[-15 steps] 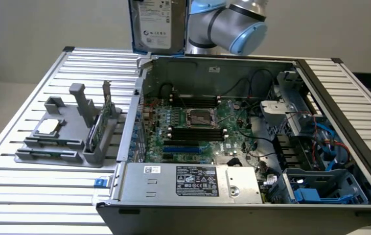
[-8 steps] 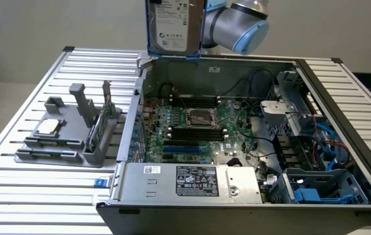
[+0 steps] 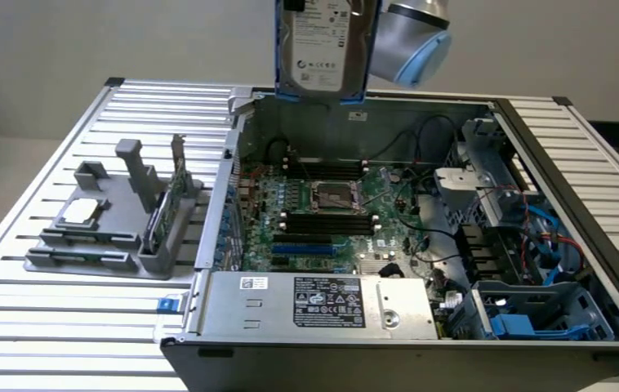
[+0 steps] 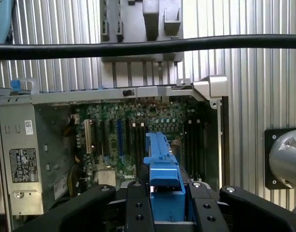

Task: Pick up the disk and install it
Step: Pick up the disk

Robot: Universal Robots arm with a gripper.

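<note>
Slatted metal table [image 3: 37, 327] carries an open computer case [image 3: 397, 367] lying on its side. Exterior view: motherboard [image 3: 331, 204] exposed, power supply [image 3: 321, 304] along the near wall, grey rack [image 3: 113, 233] on the table to the exterior view's left of the case. The disk [image 3: 324, 45] hangs upright, label showing, above the case's far wall and clear of it. Wrist view adds the grip: gripper [image 4: 164, 191] partly closed, black fingers [image 4: 138, 205] clamped either side of the disk's blue carrier, motherboard beyond.
</note>
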